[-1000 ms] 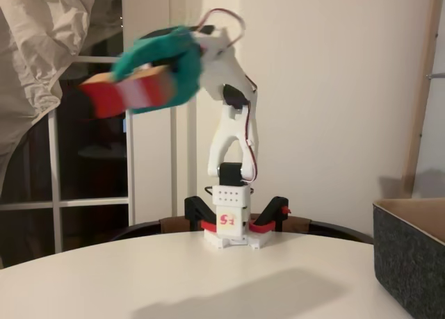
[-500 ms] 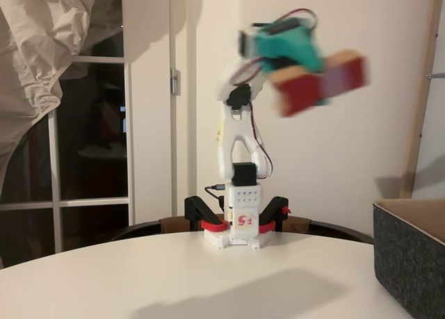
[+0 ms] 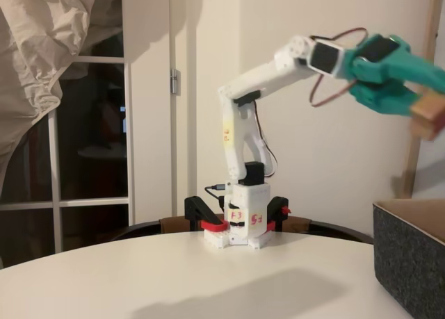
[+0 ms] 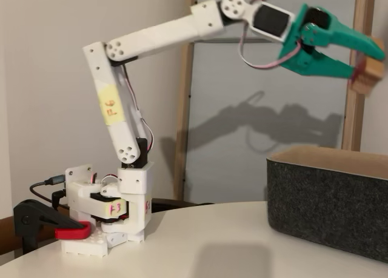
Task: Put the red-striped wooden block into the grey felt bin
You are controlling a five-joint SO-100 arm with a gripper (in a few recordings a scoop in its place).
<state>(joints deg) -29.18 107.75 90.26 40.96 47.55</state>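
Observation:
My teal gripper [image 3: 425,102] [image 4: 367,63] is stretched out high at the right, shut on the red-striped wooden block [image 3: 430,117] [image 4: 367,73], of which a light-wood end with a little red shows between the fingers. The grey felt bin [image 3: 410,256] [image 4: 327,208] stands on the table below it, dark felt outside and tan inside. In both fixed views the block hangs well above the bin's open top.
The white arm's base [image 3: 240,225] [image 4: 106,214] is clamped at the far edge of the round white table [image 3: 174,284] [image 4: 200,254]. A window with a crumpled sheet [image 3: 42,48] is at the left, and a wooden post [image 4: 357,96] stands behind the bin.
The arm has swung from the left side across to the right, carrying the block from high at the left to above the bin. The gripper has stayed shut on the block.

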